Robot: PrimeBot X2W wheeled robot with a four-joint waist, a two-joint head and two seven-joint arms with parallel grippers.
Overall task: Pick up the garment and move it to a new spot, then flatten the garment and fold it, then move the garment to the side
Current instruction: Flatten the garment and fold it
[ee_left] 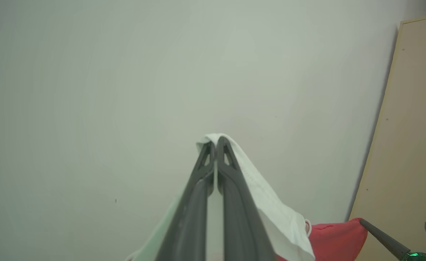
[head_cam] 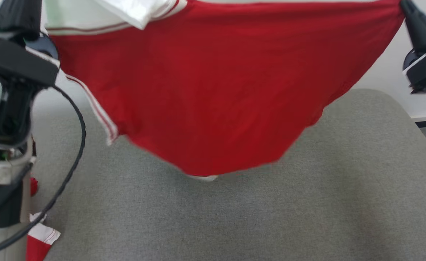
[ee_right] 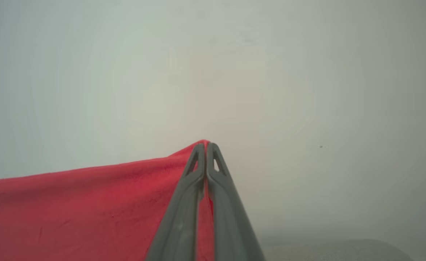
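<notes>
I have the red garment (head_cam: 213,94) stretched across the top of the frame, sagging over the grey surface (head_cam: 234,217). My left gripper (ee_left: 215,145) is clenched on its white edge, and my right gripper (ee_right: 206,145) on a red corner.

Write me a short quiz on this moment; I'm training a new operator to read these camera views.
1. True or false: the garment lies flat on the grey surface.
2. Which cloth does the left gripper pinch? A: red cloth. B: white cloth. C: none.
3. Fill in: the right gripper is shut on the garment's ___ edge.
Key: 1 false, it hangs spread between the two grippers. 2 B. 3 red.
</notes>
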